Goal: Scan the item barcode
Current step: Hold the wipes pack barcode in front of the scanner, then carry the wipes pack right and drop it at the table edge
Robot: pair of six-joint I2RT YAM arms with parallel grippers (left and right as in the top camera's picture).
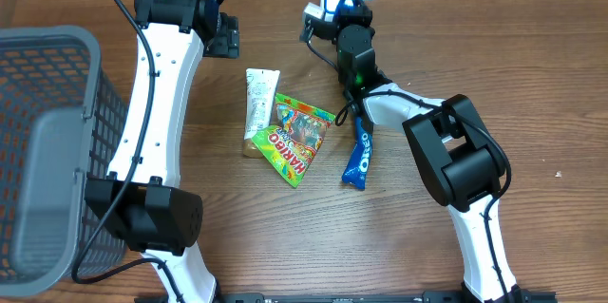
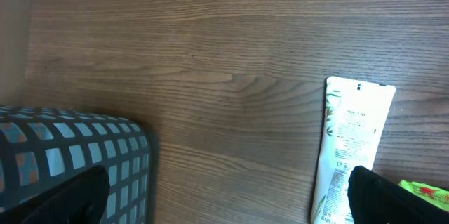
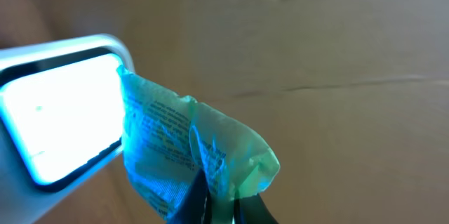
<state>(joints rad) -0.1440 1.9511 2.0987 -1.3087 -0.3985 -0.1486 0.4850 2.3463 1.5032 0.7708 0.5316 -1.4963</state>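
Holding a thin printed packet (image 3: pixel 175 136) up against the lit window of the scanner (image 3: pixel 56 112), my right gripper (image 3: pixel 221 204) is clamped shut on the packet's lower edge, with the film bunched between the jaws. Both sit at the far edge of the table (image 1: pixel 532 75), a little right of its middle. The printed face touches or nearly touches the window's right border; I cannot tell which, and I cannot make out a barcode in the glare.

I judge this packet to be very light and soft. The film creases and folds over on itself above the grip, so it will not hold flat by its own stiffness. It looks glossy, so it could slide out of a pinch on 1 thin layer. A hold on a sealed seam or edge, away from the print, would leave the code uncovered, and a firm pinch should do it no harm. The fold is my worry, since it may hide or bend the code.

My left gripper (image 1: pixel 225 35) hangs wide open and holds nothing, near the far edge and left of the middle. Toward the near edge from it lies a white Pantene pack (image 1: pixel 261 99), beside a Haribo bag (image 1: pixel 299 137) and a blue Oreo pack (image 1: pixel 358 151), all 3 around the table's middle. A grey basket (image 1: pixel 47 151) stands at the left edge.
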